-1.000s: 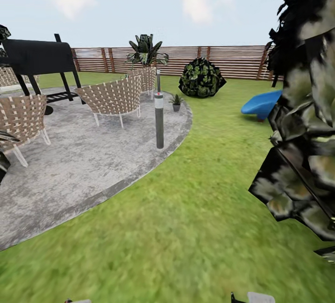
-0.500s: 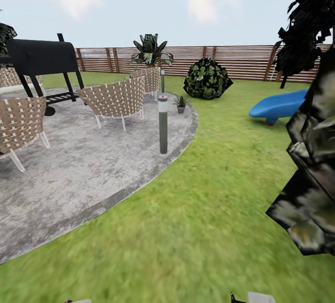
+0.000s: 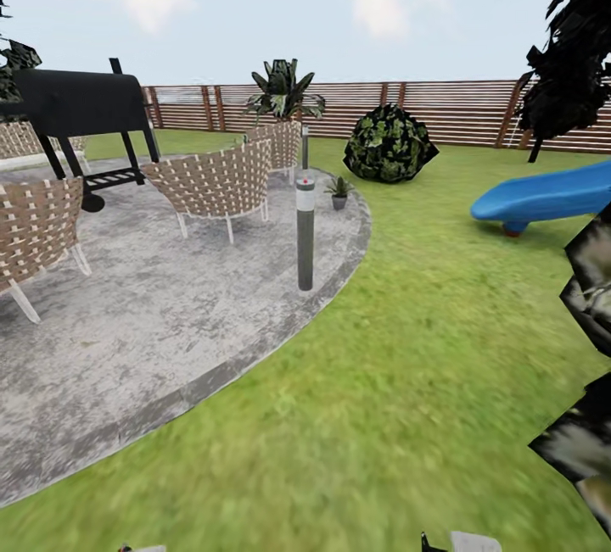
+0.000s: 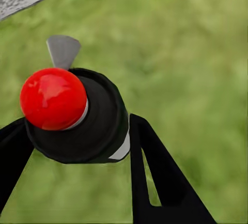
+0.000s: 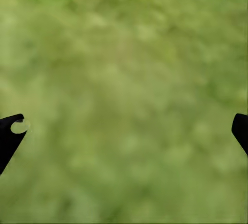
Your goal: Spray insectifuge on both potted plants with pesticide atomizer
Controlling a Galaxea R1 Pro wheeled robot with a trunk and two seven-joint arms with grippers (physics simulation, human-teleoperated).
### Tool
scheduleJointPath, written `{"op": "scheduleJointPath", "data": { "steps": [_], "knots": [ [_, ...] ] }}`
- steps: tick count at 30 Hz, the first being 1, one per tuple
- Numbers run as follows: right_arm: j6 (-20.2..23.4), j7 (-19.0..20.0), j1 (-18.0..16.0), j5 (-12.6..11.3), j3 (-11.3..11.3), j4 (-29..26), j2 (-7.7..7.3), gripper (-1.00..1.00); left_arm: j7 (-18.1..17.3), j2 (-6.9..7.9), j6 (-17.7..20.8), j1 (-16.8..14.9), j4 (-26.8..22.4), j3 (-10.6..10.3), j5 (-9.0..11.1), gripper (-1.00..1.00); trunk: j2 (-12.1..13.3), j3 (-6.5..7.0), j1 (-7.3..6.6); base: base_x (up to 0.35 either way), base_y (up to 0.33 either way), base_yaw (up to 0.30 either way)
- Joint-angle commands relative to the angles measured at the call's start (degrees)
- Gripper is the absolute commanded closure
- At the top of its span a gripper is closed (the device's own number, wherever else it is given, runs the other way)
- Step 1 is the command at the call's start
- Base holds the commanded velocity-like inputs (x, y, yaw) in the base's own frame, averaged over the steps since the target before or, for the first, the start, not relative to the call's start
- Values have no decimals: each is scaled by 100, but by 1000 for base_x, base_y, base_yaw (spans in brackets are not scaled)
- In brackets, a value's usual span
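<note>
The left claw (image 4: 72,146) grips the pesticide atomizer (image 4: 98,126), seen from the top, with its red cap (image 4: 53,98) and grey trigger (image 4: 63,51), above the grass. A white patch shows on the bottle's side, but no words can be read.

The right claw (image 5: 124,131) is spread wide with nothing in it, over grass.

Ahead, green lawn (image 3: 407,348) lies open and wide. The round stone patio (image 3: 144,323) curves along its left edge. A grey post light (image 3: 305,234) stands near that edge. One potted plant (image 3: 339,192) sits at the patio's far rim. The brown fence (image 3: 458,111) closes the back. A blue slide (image 3: 543,196) and dark leaves (image 3: 590,298) are on the right.
</note>
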Motion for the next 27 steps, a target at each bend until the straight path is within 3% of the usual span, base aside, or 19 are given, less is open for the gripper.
{"op": "scheduleJointPath", "data": {
  "steps": [1, 27],
  "knots": [
    [-9, -26, -2, -30, 50, 0, 0, -100, 27, -2, -19, -5, 6, 26, -61, 100, -2, -6, 2, 340, 0, 34],
    [-9, -26, -2, -30, 50, 2, 0, -100, 27, -2, -20, -5, 3, 24, -61, 100, -2, -7, 2, 340, 0, 1]
  ]
}}
